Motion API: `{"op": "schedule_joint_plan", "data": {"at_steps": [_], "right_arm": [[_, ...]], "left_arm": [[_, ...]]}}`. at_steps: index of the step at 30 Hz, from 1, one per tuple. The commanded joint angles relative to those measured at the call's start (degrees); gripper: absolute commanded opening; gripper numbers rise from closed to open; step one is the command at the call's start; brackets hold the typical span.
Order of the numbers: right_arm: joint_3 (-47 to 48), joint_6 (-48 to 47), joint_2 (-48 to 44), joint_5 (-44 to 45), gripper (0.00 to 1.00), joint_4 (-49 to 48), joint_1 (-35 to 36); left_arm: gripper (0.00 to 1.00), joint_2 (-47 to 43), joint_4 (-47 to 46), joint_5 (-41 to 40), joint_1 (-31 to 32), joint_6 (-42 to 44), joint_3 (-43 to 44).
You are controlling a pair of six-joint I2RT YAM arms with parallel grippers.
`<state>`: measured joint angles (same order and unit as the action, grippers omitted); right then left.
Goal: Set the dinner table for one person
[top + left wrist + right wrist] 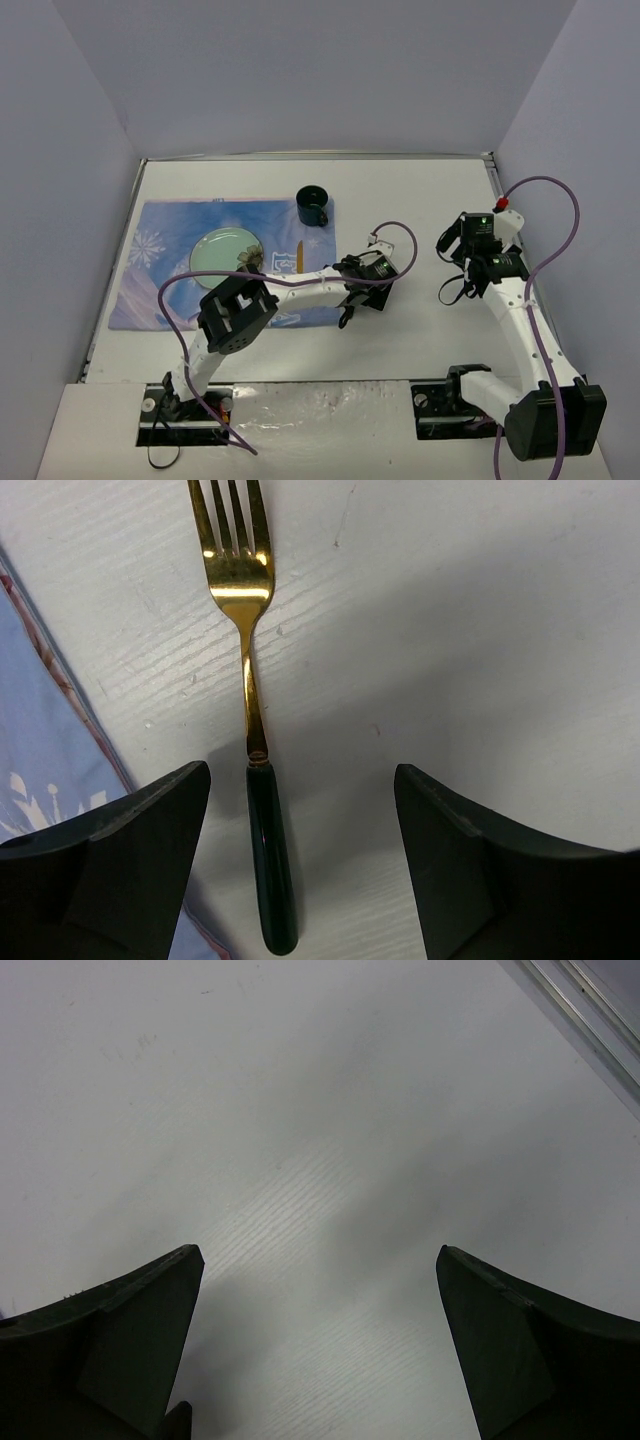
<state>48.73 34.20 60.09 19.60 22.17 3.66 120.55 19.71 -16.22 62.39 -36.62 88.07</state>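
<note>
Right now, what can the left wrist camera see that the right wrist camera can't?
Only the left wrist view: a gold fork with a dark handle lying inside the open left pincer, plus an edge of the blue placemat. Only the right wrist view: the open right pincer and the metal rim. Both: the white table.

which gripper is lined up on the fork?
The left gripper: the gold fork lies on the dinner table between its open jaws, not gripped. The right gripper has only bare table beneath it.
</note>
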Motion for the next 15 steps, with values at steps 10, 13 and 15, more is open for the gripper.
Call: {"op": "schedule_joint_plan", "data": {"at_steps": [10, 13, 15], "right_arm": [[0.2, -1.2, -0.9, 0.0, 1.00, -0.8, -1.2], [0.8, -1.2, -0.5, 0.1, 1.00, -0.8, -1.4], [0.9, -1.2, -0.4, 0.0, 1.00, -0.8, -1.4]], "left_arm": [[0.53, 0.3, 0.9, 3.6, -3.0, 0.3, 1.0], [0.45, 0.9, 1.2, 4.6, -2.9, 0.0, 0.6], [0.40, 1.0, 1.2, 5.2, -2.9, 0.0, 0.2]]}}
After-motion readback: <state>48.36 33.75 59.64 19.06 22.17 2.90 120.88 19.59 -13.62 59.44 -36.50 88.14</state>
